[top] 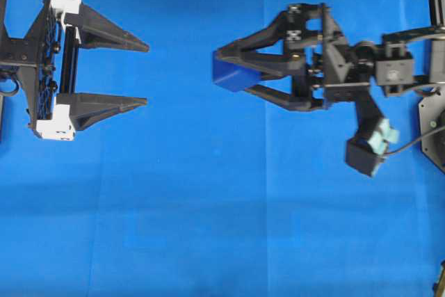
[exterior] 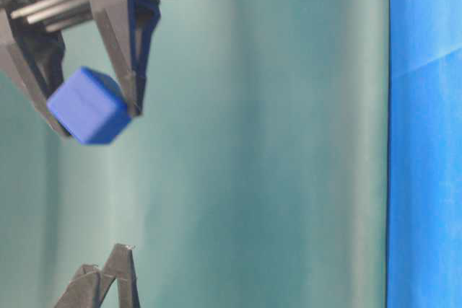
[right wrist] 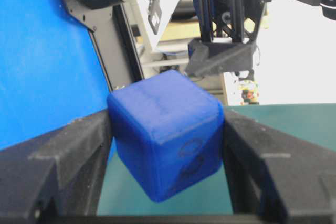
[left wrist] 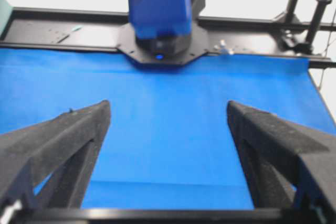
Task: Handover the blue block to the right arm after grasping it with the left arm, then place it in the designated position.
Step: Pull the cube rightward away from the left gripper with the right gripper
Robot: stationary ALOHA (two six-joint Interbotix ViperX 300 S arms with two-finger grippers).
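The blue block [top: 233,73] is clamped between the fingers of my all-black right gripper [top: 235,74], held tilted in the air above the blue cloth. It also shows in the table-level view [exterior: 90,106] and fills the right wrist view [right wrist: 165,129], a faint embossed mark on its lower face. My left gripper [top: 147,74], with white blocks on its frame, is open and empty. It faces the block from the left with a clear gap between them. In the left wrist view its fingers [left wrist: 79,129] stand wide apart, and the block [left wrist: 160,1] shows blurred ahead.
Blue cloth [top: 208,206] covers the table. The right arm's black base plate [left wrist: 157,48] sits at the cloth's far edge. A black frame rail [left wrist: 63,30] runs behind it. A teal backdrop [exterior: 274,142] stands behind the table.
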